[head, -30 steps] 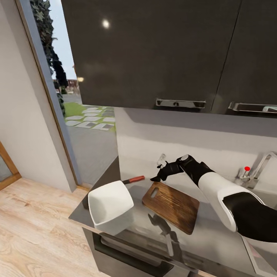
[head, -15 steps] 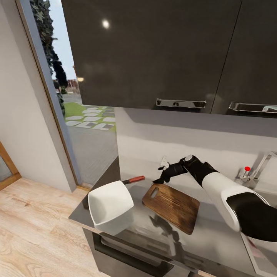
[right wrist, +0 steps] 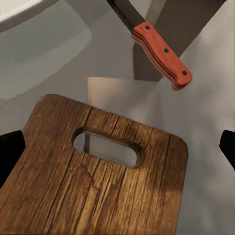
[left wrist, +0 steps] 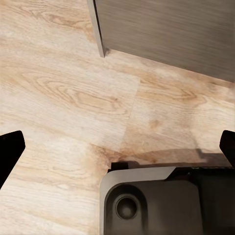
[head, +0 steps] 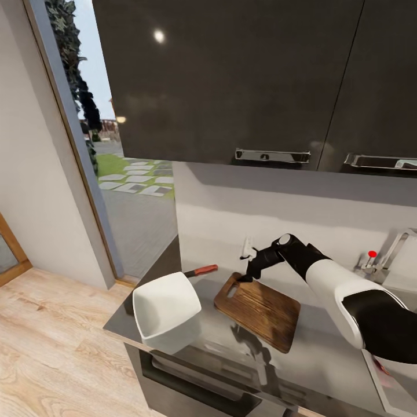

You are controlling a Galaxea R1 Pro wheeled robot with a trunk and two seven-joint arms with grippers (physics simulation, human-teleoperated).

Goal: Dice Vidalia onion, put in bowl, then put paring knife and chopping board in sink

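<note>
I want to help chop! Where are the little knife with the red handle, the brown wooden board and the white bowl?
Small red-handled paring knife [right wrist: 162,52]: right wrist view, handle middle.
Dark brown wooden chopping board [head: 263,310]: head view, bare top face.
Glossy white squarish bowl [head: 152,297]: head view, left rim.

Paring knife [head: 200,270] blade is hidden behind the bowl [head: 167,311] in the head view. Tap [head: 389,253] is cut by the frame edge. Right gripper [head: 248,277] jaw spacing is probably too small to be judged there.
</note>
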